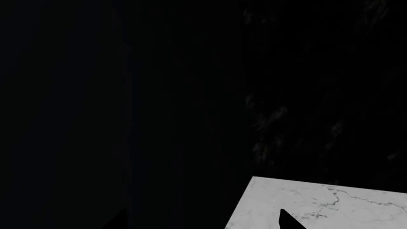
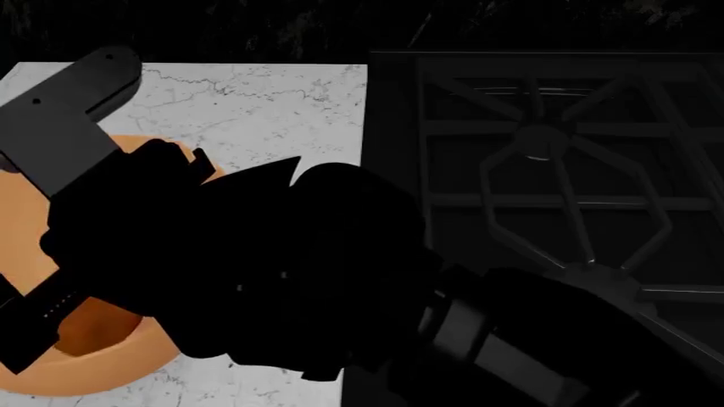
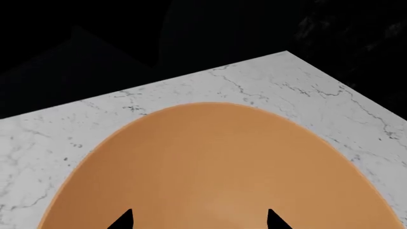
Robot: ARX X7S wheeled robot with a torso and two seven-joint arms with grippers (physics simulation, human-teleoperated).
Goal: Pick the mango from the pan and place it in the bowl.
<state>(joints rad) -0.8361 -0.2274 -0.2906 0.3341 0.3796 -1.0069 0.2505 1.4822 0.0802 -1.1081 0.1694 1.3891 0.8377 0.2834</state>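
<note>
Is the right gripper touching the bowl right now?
Cannot tell. In the right wrist view the right gripper shows only two fingertips over the bowl, with no contact or gap visible. In the head view the arm hides it.

White marble countertop (image 2: 260,102) with thin grey veining, ending at a straight edge against a dark stove (image 2: 543,170). Black cast-iron grate (image 2: 531,203) over the stove, bars radiating from a round burner (image 2: 541,142) at its centre. Behind both, a dark, faintly mottled wall (image 2: 339,30); a corner of the same marble visible in the left wrist view.
</note>
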